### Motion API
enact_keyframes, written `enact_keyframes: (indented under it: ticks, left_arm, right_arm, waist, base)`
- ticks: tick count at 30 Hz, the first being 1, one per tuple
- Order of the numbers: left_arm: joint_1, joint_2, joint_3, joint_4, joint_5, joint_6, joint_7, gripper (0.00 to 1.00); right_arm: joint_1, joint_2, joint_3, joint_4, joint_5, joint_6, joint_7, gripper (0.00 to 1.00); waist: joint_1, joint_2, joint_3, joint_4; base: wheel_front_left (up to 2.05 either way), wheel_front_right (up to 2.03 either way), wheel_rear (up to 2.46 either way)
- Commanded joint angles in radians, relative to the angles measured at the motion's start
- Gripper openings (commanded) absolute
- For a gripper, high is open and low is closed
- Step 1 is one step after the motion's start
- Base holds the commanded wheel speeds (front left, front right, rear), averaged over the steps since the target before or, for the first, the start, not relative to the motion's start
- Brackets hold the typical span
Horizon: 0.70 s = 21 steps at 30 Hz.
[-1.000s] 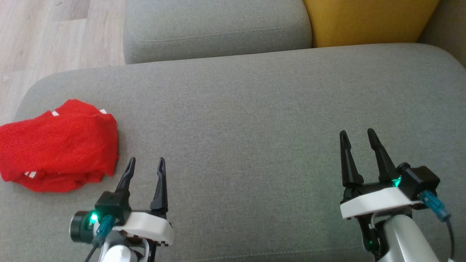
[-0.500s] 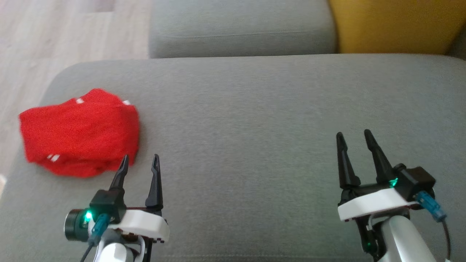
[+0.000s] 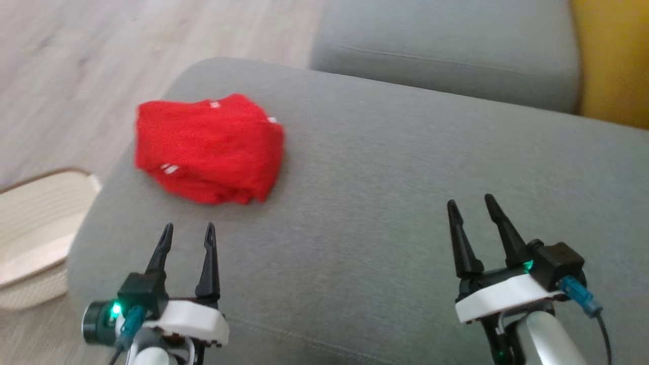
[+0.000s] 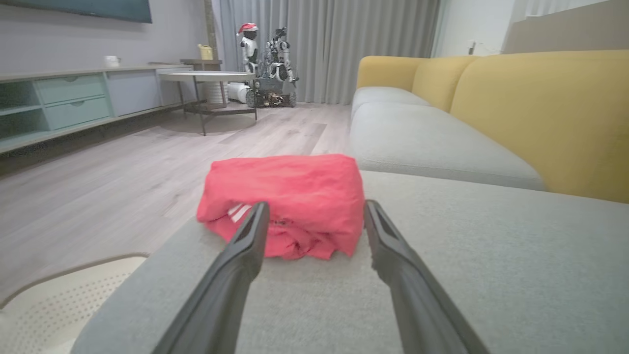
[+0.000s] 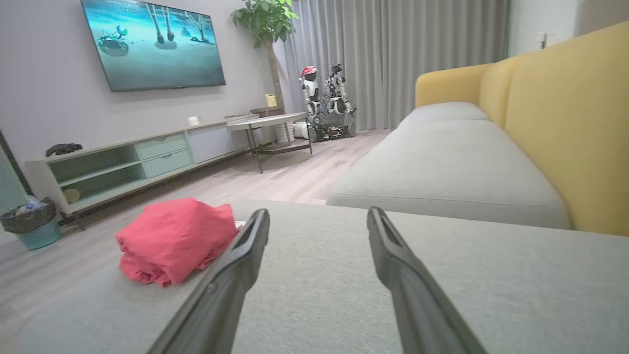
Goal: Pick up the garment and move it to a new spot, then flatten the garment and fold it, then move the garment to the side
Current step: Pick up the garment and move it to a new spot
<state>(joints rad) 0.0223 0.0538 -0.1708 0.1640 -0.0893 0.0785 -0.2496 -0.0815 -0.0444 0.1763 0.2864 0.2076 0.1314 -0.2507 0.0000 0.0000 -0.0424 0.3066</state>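
nearest the robot, the left gripper (image 3: 188, 227) hangs over the front left part of the grey seat cushion (image 3: 385, 172), its two dark fingers spread wide with nothing between them. the right gripper (image 3: 470, 202) hovers over the front right part, likewise spread and empty. ahead of the left gripper, near but not touching, the red garment (image 3: 208, 147) lies as a loosely doubled bundle close to the cushion's left edge, toward its far left corner. in the left wrist view it sits straight ahead between the fingers. off that edge a pale perforated basket (image 3: 35, 228) stands on the wooden floor (image 3: 101, 61). beyond are a second grey cushion (image 3: 446, 56) and a yellow backrest (image 3: 616, 61). the step in hand looks like the first pick-up. the next move calls for the left arm to reach forward and down, then close on a thick fold of cloth.
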Motion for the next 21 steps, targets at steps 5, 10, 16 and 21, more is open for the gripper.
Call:
enact_keyframes:
  ticks: [5, 10, 16, 21]
  left_arm:
    - [-0.015, -0.002, 0.053, -0.046, 0.011, -0.005, -0.012, 1.00]
    - [-0.009, -0.002, 0.069, -0.050, 0.020, -0.012, -0.012, 1.00]
    - [-0.006, -0.003, 0.091, -0.056, 0.020, -0.016, -0.012, 1.00]
    - [-0.032, -0.003, 0.136, -0.055, 0.007, -0.016, -0.012, 1.00]
  right_arm:
    - [-0.027, -0.006, 0.054, -0.031, 0.023, -0.001, -0.011, 1.00]
    - [-0.027, -0.006, 0.076, -0.023, 0.035, -0.001, -0.011, 1.00]
    - [-0.031, -0.006, 0.085, -0.022, 0.045, -0.001, -0.011, 1.00]
    - [-0.047, -0.006, 0.076, -0.027, 0.027, -0.001, -0.011, 1.00]
  waist:
    - [0.0000, 0.0000, -0.006, 0.099]
    - [0.0000, 0.0000, -0.006, 0.127]
    - [0.0000, 0.0000, -0.001, 0.117]
    - [0.0000, 0.0000, 0.037, 0.080]
  base:
    - [0.00, 0.00, 0.00]
    - [0.00, 0.00, 0.00]
    - [0.00, 0.00, 0.00]
    - [0.00, 0.00, 0.00]
